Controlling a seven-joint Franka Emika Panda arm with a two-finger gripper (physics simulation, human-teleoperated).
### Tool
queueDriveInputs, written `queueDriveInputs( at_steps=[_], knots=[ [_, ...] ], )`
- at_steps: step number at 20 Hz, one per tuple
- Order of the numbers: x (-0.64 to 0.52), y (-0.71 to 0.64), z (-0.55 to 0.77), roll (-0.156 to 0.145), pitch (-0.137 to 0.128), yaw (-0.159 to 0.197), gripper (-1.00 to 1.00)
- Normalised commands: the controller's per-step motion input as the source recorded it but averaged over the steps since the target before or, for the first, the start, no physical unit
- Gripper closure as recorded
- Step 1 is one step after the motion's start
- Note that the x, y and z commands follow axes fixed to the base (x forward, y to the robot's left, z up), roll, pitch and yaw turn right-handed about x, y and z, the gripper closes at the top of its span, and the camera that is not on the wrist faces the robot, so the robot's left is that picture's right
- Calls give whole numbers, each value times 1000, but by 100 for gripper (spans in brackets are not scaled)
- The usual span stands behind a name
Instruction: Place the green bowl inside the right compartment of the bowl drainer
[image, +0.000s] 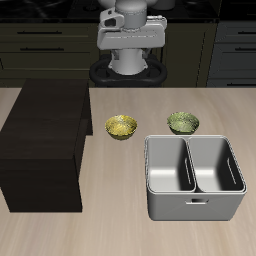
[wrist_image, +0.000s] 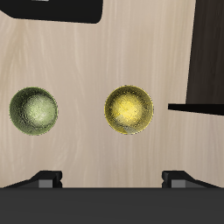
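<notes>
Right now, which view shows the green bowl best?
The wrist view: it looks straight down on the green bowl, filling more of the frame, speckled inside visible. The exterior view shows the bowl small, behind the drainer.

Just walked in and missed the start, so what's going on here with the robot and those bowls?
Nothing is being handled yet. The gripper hangs above the table, holding nothing; its fingertips stand wide apart. Below it sit the green bowl and a brighter yellow-green bowl, apart from each other on the bare wood. The bowl drainer stands nearer the table's front edge, both wells empty, including the right compartment where the green bowl should go. A dark box sits beside the bowls.
</notes>
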Motion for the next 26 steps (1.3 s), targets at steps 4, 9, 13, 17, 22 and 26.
queueDriveInputs(
  at_steps=[4,9,13,17,22,26],
  knots=[
    [-94,-40,44,-8,-31,5,-100],
    [-140,-82,51,-18,-2,-28,-100],
    [-198,34,112,9,-34,22,-100],
    [-119,21,125,-6,-19,-10,-100],
    [-81,64,60,4,-10,4,-100],
    [40,93,-13,-24,20,-6,-100]
  ],
)
